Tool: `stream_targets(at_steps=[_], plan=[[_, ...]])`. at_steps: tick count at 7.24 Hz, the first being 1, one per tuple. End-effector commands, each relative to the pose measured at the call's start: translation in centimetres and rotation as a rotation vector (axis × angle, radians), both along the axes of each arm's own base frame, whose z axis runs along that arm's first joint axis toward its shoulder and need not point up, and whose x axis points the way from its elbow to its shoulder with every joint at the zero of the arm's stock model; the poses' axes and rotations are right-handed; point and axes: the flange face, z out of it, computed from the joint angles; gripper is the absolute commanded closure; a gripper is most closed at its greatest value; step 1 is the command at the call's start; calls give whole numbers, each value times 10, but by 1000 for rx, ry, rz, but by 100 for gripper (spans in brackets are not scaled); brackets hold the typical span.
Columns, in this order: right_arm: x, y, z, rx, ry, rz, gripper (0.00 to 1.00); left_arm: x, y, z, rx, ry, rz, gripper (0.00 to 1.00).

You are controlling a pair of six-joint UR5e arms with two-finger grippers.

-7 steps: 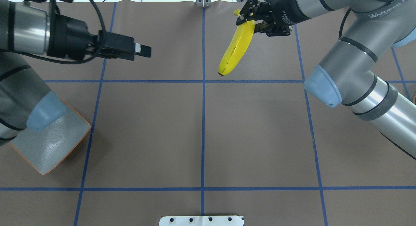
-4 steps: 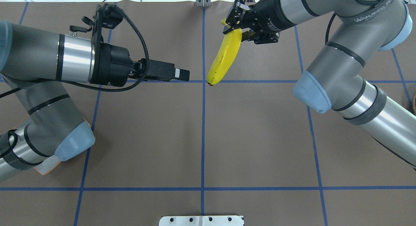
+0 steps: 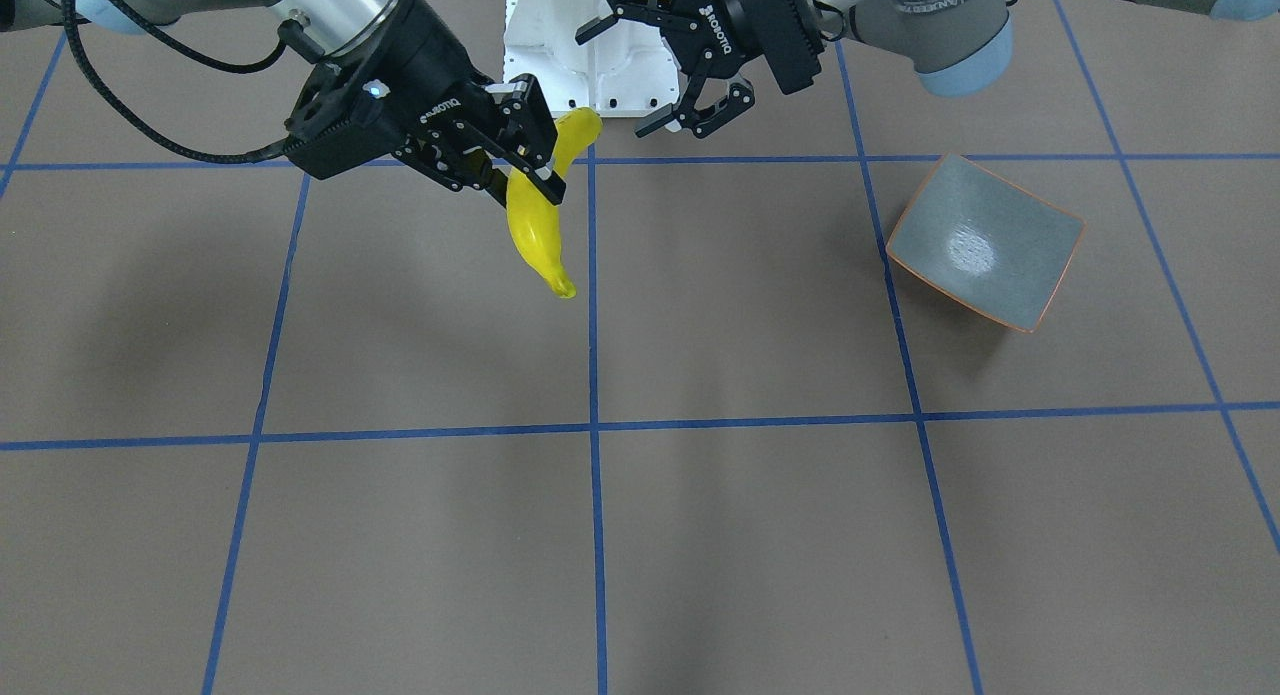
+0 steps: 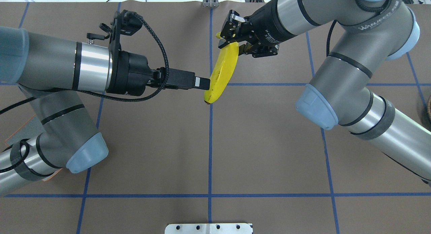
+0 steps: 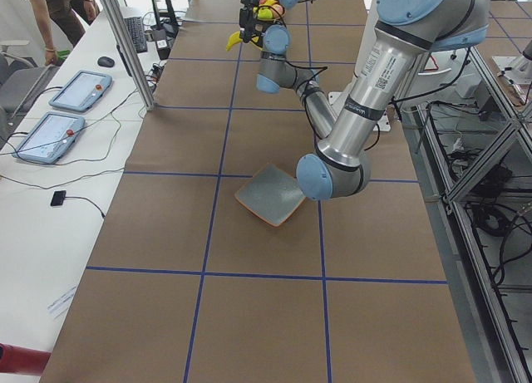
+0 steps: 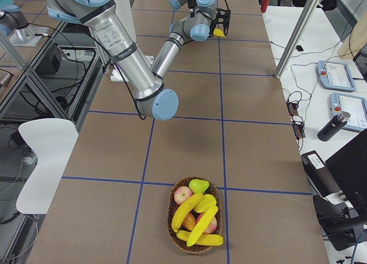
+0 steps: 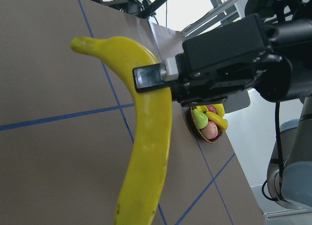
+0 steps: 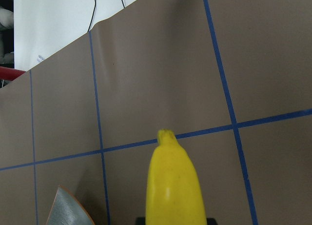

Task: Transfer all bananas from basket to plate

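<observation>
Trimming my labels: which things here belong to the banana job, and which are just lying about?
Job: held banana, right gripper, left gripper, plate, basket, three bananas in it.
Lying about: apples and green pear in the basket, two tablets, bottle.

— Any writing you can make out from where you stand?

— "ROBOTIQ", in white on the black body of the left gripper (image 3: 612, 83), up at twelve o'clock in the front-facing view. The same word sits on the right gripper (image 3: 535, 140) at about eleven o'clock, the one clamped on the banana (image 3: 538, 230).

— Anything on the arms?

— White letters on the right arm's grey joint housing (image 4: 373, 20), at two o'clock in the overhead view. They look like "WANJEED", though I can't vouch for the last letters. Similar lettering shows on the left arm (image 3: 940, 10) at one o'clock, front-facing. The fine white print on the right wrist (image 4: 269, 28) is too small to read.
</observation>
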Motion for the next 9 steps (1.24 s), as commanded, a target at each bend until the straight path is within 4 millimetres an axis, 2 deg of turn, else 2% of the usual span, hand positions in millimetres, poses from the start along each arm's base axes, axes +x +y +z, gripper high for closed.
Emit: stream_targets(at_steps=[1,4,5,7,8,9], plan=[[-9,16,-5,7,-5,-23,100,1,-1,1,-2,-2,-1,0],[-5,31,-17,33,-32,-37,100,11,-2,3,-8,-10,2,1],[-5,32,-21,39,-36,-39,100,18,4,1,-12,-3,0,2],[-7,35,-27,51,-44,-44,100,33,17,-7,-8,15,13,17],[-7,36,-27,53,-45,-47,100,32,19,-8,-6,17,15,48],[-7,36,-27,58,-47,-48,100,34,21,-9,-4,18,20,87]])
